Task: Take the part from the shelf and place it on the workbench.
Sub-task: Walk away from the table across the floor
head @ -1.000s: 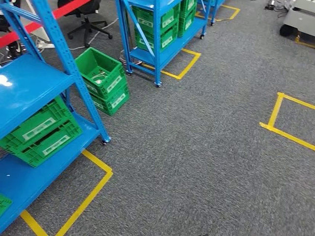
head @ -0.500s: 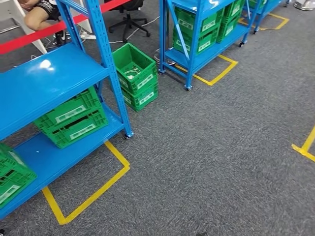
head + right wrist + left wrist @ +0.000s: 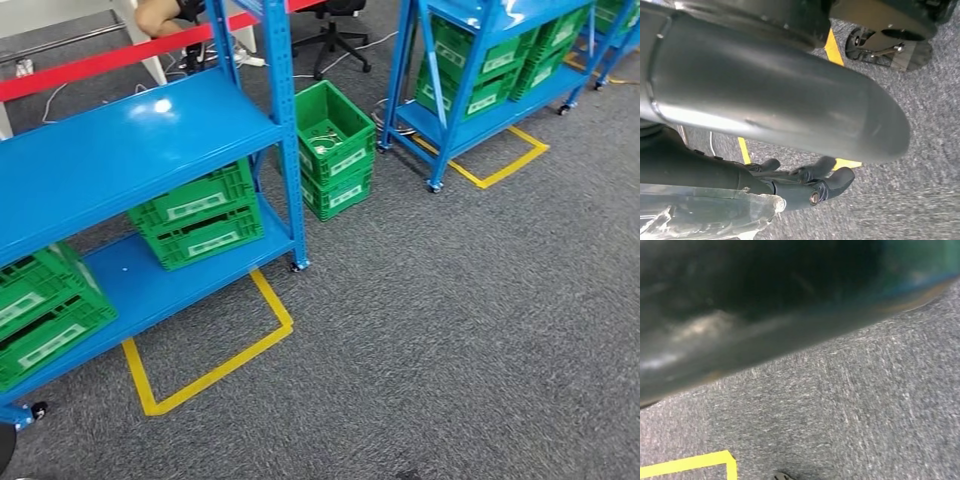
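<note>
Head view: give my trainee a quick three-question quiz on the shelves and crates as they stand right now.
1. True or false: the stacked crates on the floor stand between the near shelf and the far shelf.
2. What sits on the near shelf's bottom level? A) red boxes B) green crates C) nothing
3. Fill in: the tape marking the carpet by the near shelf is ____.
Key: 1 true; 2 B; 3 yellow.
</note>
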`<act>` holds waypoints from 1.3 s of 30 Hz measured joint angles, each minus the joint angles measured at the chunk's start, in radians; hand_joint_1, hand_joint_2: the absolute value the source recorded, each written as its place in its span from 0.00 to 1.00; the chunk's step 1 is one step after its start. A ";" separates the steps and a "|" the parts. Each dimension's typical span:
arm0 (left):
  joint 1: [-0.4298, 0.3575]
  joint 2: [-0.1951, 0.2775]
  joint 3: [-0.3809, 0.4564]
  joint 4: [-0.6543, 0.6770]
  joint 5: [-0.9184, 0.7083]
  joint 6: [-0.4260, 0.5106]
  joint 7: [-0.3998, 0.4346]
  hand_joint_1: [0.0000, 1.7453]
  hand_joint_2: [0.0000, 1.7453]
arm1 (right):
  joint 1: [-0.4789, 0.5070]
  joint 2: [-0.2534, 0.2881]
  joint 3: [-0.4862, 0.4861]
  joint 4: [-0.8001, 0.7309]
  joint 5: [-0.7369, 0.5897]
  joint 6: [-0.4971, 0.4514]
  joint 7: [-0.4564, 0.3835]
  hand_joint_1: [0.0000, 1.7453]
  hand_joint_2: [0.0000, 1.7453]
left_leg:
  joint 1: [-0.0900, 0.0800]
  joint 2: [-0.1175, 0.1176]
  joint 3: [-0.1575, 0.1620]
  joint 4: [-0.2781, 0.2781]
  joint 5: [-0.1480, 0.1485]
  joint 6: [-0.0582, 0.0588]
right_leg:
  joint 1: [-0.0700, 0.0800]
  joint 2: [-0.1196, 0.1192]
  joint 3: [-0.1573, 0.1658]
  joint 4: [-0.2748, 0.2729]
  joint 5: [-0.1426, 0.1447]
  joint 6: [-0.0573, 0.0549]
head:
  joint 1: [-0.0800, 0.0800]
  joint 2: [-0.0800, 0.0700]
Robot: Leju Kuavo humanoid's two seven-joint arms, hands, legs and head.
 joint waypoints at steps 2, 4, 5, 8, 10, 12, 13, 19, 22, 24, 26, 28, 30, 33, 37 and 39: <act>0.004 -0.001 0.000 0.003 0.001 0.000 0.000 0.00 0.00 | -0.002 0.000 0.000 0.000 0.000 -0.001 -0.003 0.00 0.00 | 0.004 -0.023 0.000 -0.004 0.003 0.011 | -0.002 0.001 0.002 0.004 -0.008 0.012 | 0.001 0.000; 0.004 -0.002 0.000 0.006 0.000 0.001 0.000 0.00 0.00 | -0.002 0.000 0.001 0.000 0.000 -0.003 -0.006 0.00 0.00 | 0.012 -0.045 0.002 -0.007 0.008 0.023 | -0.006 0.051 -0.027 0.071 -0.051 0.023 | 0.007 0.000; 0.002 -0.003 0.000 0.006 -0.001 0.001 0.000 0.00 0.00 | 0.000 0.000 0.001 0.000 0.000 -0.003 -0.007 0.00 0.00 | 0.013 -0.056 0.000 -0.007 0.009 0.026 | -0.008 0.081 -0.056 0.136 -0.085 0.027 | 0.011 0.000; 0.001 -0.003 0.000 0.009 -0.002 0.001 0.000 0.00 0.00 | 0.004 -0.001 0.000 0.001 0.000 -0.004 -0.006 0.00 0.00 | 0.013 -0.097 -0.003 -0.006 0.011 0.029 | -0.010 0.109 -0.133 0.289 -0.134 0.031 | 0.016 0.000; 0.003 -0.004 0.000 0.011 -0.002 0.001 0.000 0.00 0.00 | 0.004 -0.001 0.000 0.001 0.000 -0.004 -0.006 0.00 0.00 | 0.015 -0.127 -0.002 -0.005 0.012 0.026 | -0.012 0.118 -0.106 0.218 -0.075 0.030 | 0.016 0.000; 0.002 -0.005 0.000 0.012 -0.002 0.001 0.000 0.00 0.00 | 0.003 -0.001 0.000 0.001 0.000 -0.004 -0.006 0.00 0.00 | 0.017 -0.156 -0.003 -0.002 0.013 0.018 | -0.019 0.163 -0.043 0.076 -0.012 0.029 | 0.016 0.000; 0.001 -0.005 0.000 0.013 -0.002 0.000 0.000 0.00 0.00 | 0.002 -0.001 0.000 0.002 0.000 -0.004 -0.006 0.00 0.00 | 0.017 -0.168 -0.006 0.000 0.014 0.013 | -0.022 0.185 -0.022 0.030 0.001 0.028 | 0.016 0.000; 0.009 -0.007 0.000 0.015 -0.006 -0.010 0.000 0.00 0.00 | -0.001 0.002 0.000 0.003 -0.002 -0.010 0.004 0.00 0.00 | 0.019 -0.146 -0.045 0.042 -0.004 -0.023 | -0.021 0.152 -0.003 0.000 0.010 -0.009 | 0.006 0.000; 0.002 -0.009 -0.001 0.017 -0.010 -0.017 -0.001 0.00 0.00 | 0.004 0.002 0.000 0.003 -0.002 -0.011 0.005 0.00 0.00 | 0.017 -0.076 -0.135 0.236 -0.098 -0.029 | -0.016 0.103 -0.003 -0.002 0.008 -0.018 | -0.002 0.000; 0.003 -0.010 -0.001 0.018 -0.011 -0.020 -0.001 0.00 0.00 | 0.004 0.002 0.000 0.003 -0.002 -0.011 0.004 0.00 0.00 | 0.017 -0.069 -0.159 0.294 -0.105 -0.029 | -0.014 0.072 -0.002 -0.002 0.006 -0.020 | -0.002 0.000; 0.004 -0.010 -0.001 0.018 -0.011 -0.020 -0.001 0.00 0.00 | 0.001 0.002 0.000 0.003 -0.001 -0.011 0.004 0.00 0.00 | 0.016 -0.054 -0.105 0.197 -0.044 -0.024 | -0.013 0.047 0.002 -0.002 0.003 -0.019 | -0.002 0.000; 0.001 -0.009 -0.001 0.019 -0.011 -0.020 -0.001 0.00 0.00 | 0.001 0.002 0.000 0.003 0.000 -0.010 0.002 0.00 0.00 | 0.009 -0.012 -0.032 0.060 0.004 -0.015 | -0.008 0.026 0.005 -0.001 -0.003 -0.011 | -0.002 0.000; -0.003 -0.009 -0.001 0.020 -0.010 -0.019 -0.002 0.00 0.00 | 0.000 0.002 0.000 0.003 0.001 -0.011 0.001 0.00 0.00 | 0.003 0.007 -0.006 0.004 0.008 -0.006 | -0.002 0.006 0.005 -0.002 -0.010 -0.002 | -0.002 0.000; 0.002 -0.009 -0.001 0.021 -0.009 -0.019 -0.002 0.00 0.00 | -0.004 0.002 0.001 0.003 0.002 -0.011 -0.002 0.00 0.00 | 0.007 -0.026 -0.007 -0.003 0.009 0.012 | -0.002 0.004 0.014 0.003 -0.024 0.014 | 0.000 0.000; -0.002 -0.008 -0.001 0.025 -0.002 -0.038 -0.003 0.00 0.00 | -0.001 0.002 0.001 0.003 0.002 -0.003 -0.008 0.00 0.00 | 0.014 -0.062 -0.006 -0.007 0.014 0.029 | -0.008 0.105 -0.088 0.223 -0.134 0.030 | 0.012 0.000; -0.002 -0.007 0.000 0.027 0.009 -0.056 -0.008 0.00 0.00 | 0.002 0.001 0.001 0.003 -0.001 0.010 -0.011 0.00 0.00 | 0.014 -0.079 -0.006 -0.006 0.014 0.030 | -0.009 0.111 -0.134 0.295 -0.142 0.033 | 0.014 0.000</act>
